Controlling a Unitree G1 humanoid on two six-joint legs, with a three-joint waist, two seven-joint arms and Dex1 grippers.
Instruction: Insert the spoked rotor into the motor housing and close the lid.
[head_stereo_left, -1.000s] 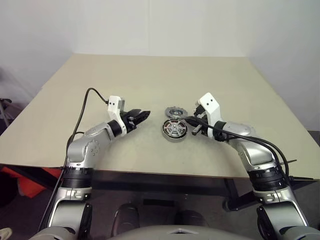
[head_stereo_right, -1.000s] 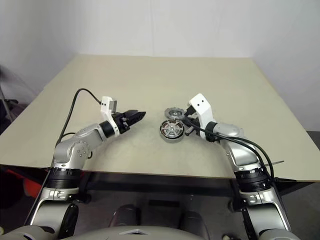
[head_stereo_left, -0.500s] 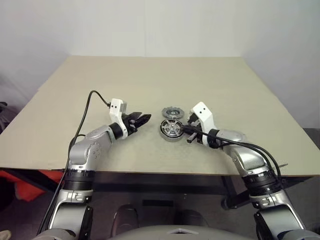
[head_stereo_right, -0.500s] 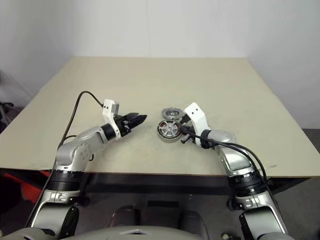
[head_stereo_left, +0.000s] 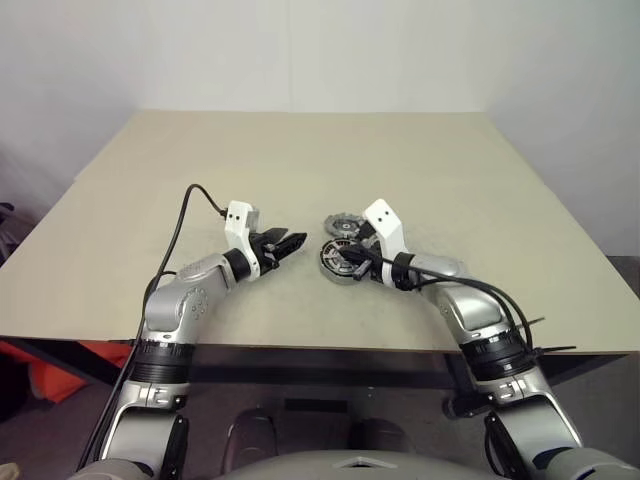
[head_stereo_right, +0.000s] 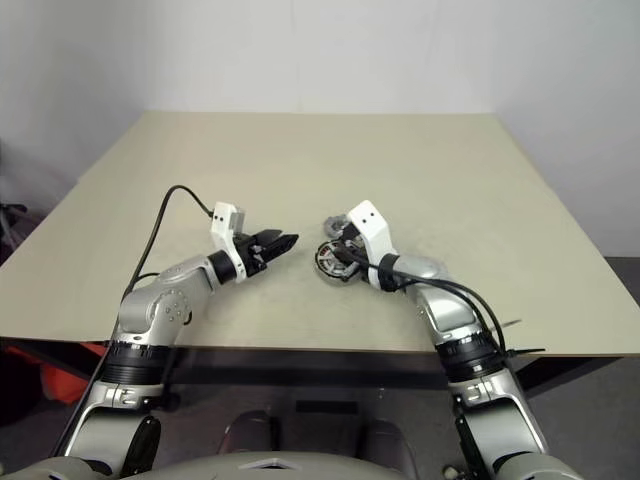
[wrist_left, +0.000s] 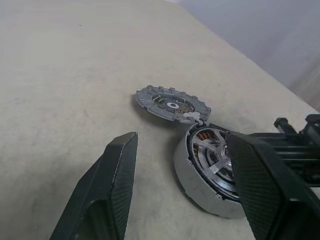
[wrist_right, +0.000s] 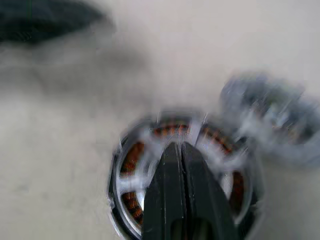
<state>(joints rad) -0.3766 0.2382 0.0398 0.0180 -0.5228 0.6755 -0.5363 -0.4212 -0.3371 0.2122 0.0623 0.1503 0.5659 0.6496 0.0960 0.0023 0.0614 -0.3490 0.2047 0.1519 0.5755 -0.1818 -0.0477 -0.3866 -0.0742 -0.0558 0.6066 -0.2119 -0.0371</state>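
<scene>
Two black right fingers (wrist_right: 181, 165), pressed together, hover over the round silver copper-wound motor housing (head_stereo_left: 338, 259); left fingers (wrist_left: 117, 170) spread at nine o'clock.

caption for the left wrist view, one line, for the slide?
Open left gripper faces the motor housing on the table, open lid lying just behind it.

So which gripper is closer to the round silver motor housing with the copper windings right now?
Right. The right gripper, shut, points at the round silver motor housing from just above its open face. The left gripper, open, hovers off to the housing's left, apart from it.
</scene>
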